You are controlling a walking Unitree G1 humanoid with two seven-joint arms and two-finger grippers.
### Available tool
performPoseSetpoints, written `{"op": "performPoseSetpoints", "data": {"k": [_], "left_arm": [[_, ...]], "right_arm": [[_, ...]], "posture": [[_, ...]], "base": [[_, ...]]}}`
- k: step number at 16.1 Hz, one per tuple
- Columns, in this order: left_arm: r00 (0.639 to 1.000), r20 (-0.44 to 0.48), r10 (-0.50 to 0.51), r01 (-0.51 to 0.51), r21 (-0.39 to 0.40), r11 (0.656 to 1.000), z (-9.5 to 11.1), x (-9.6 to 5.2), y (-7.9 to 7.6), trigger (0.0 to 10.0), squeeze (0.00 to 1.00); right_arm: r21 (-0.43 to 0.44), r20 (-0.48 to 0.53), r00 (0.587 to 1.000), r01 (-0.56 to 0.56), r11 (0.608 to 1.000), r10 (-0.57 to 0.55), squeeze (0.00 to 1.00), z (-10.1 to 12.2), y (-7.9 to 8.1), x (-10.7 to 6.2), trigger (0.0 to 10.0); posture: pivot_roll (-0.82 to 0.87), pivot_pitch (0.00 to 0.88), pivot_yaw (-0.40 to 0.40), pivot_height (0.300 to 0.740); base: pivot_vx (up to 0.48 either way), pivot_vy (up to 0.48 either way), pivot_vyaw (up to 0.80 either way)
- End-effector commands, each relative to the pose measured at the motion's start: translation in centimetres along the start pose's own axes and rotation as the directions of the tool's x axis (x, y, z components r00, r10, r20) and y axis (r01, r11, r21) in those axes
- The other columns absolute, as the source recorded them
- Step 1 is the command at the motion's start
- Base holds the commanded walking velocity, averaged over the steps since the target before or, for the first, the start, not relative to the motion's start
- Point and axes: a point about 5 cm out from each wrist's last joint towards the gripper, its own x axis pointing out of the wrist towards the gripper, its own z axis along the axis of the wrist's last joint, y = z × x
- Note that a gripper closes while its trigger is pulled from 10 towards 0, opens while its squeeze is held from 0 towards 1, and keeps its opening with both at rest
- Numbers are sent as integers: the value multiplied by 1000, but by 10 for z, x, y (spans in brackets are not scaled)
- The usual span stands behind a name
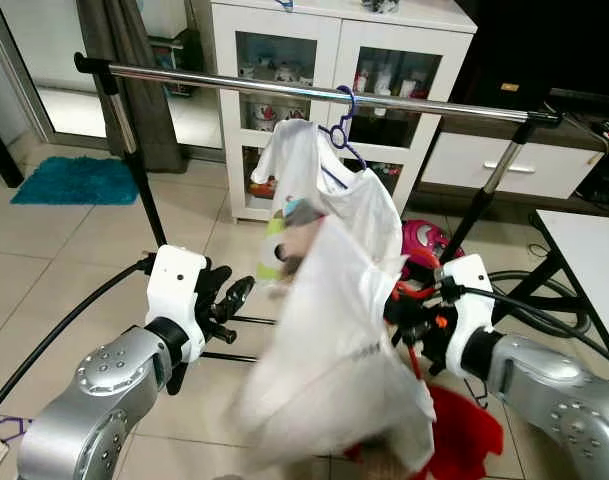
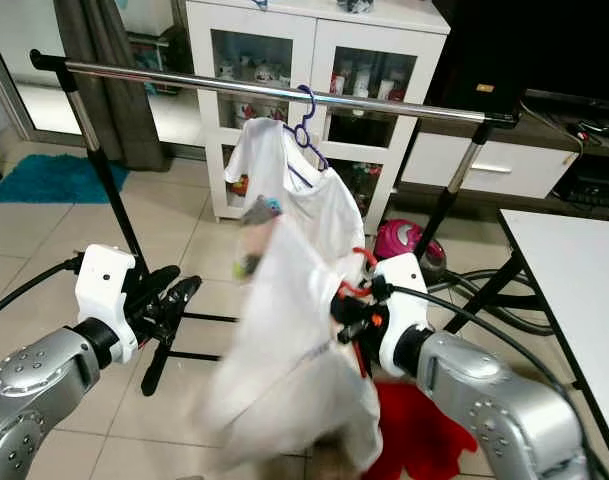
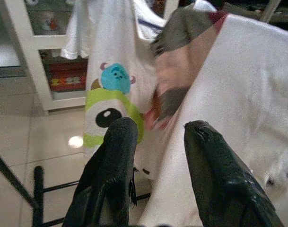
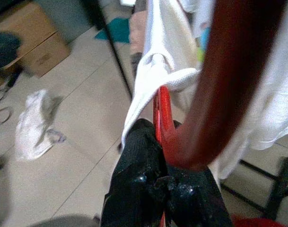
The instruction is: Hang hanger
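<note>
Red hanger [image 4: 163, 118]: you have it pinched in the right gripper [image 4: 165, 182], fingers pressed together on it, low and below the rail [image 1: 314, 92], with a white shirt [image 1: 334, 350] draped on it.
Left gripper [image 1: 227, 300]: fingers spread and holding nothing, just beside the shirt; in its wrist view the two fingers [image 3: 113, 156] stand apart in front of the cloth.
Already hung: a white shirt with a cartoon print [image 3: 110, 101] on a blue hanger [image 1: 342, 125] sits on the rail, right above your load.
Snag risk: lift straight up and you may catch the hung shirt, dragging the blue hanger along the rail or off it.
Slip risk: the shirt in your grip looks blurred, so it is likely swinging; a quick lift could shed it onto the red cloth [image 1: 464, 430] on the floor.
Hook risk: the hook is in plain view at the right gripper; aim badly and it misses the rail.
</note>
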Motion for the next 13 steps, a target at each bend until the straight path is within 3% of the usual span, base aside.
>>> {"op": "performPoseSetpoints", "data": {"k": [1,13], "left_arm": [[1000,2,6,-6,22,1000,1,3,-1,10000,0],[1000,-3,8,-7,46,999,-3,4,-4,10000,0]], "right_arm": [[-18,22,999,38,999,-37,0,4,-4,0,10000],[-32,23,999,30,999,-30,0,9,-11,2,10000]], "posture": [[115,19,-74,740],[108,23,-90,740]], "base": [[0,0,0],[0,0,0]]}}
